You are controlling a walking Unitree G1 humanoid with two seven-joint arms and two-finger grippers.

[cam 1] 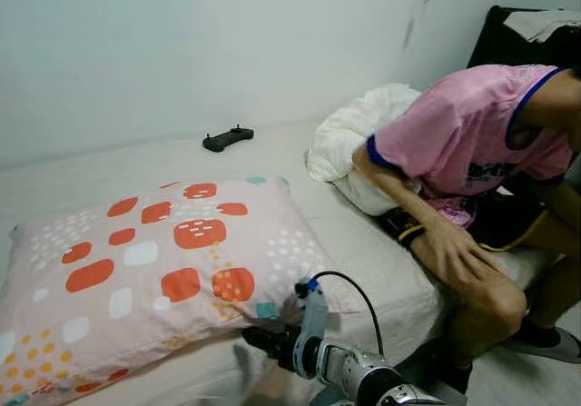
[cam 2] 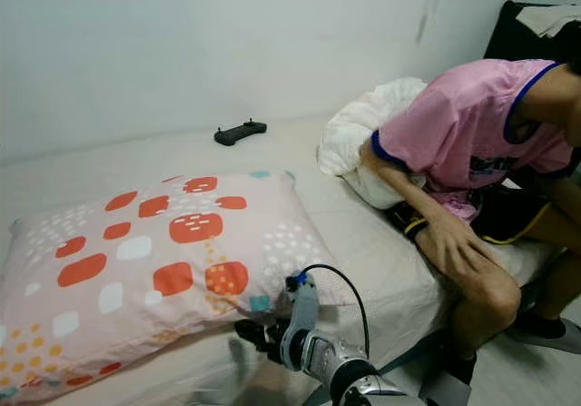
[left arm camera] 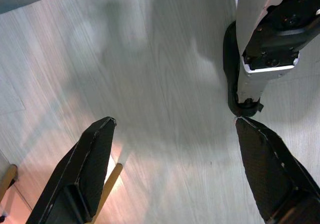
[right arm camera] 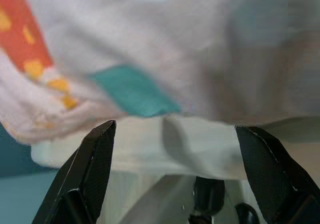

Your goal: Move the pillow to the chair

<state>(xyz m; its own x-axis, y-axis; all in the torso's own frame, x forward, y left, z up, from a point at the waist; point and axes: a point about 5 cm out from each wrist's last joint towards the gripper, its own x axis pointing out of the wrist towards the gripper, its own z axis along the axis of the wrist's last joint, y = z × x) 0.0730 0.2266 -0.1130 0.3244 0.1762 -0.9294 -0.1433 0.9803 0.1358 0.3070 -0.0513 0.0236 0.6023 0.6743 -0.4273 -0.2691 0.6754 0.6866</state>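
Your right claw [cam 2: 259, 335] is spread wide just at the near edge of the pillow [cam 1: 154, 270] lying on the bed [cam 1: 381, 261]. Push in so both fingers straddle a thick fold before closing. Left claw [left arm camera: 172, 134] hangs open over the floor.

— Any room to get at the pillow [cam 1: 150, 270] from the front?

— Yeah, the near edge of the bed [cam 1: 390, 283] is open, and the right gripper [right arm camera: 170, 159] has its fingers spread just beside that edge.

— What about the right side?

— Tight. A person [cam 1: 472, 152] sits there, arm [cam 1: 427, 215] and knee [cam 1: 495, 302] near the pillow's corner. Game controller [cam 1: 228, 138] lies well behind.
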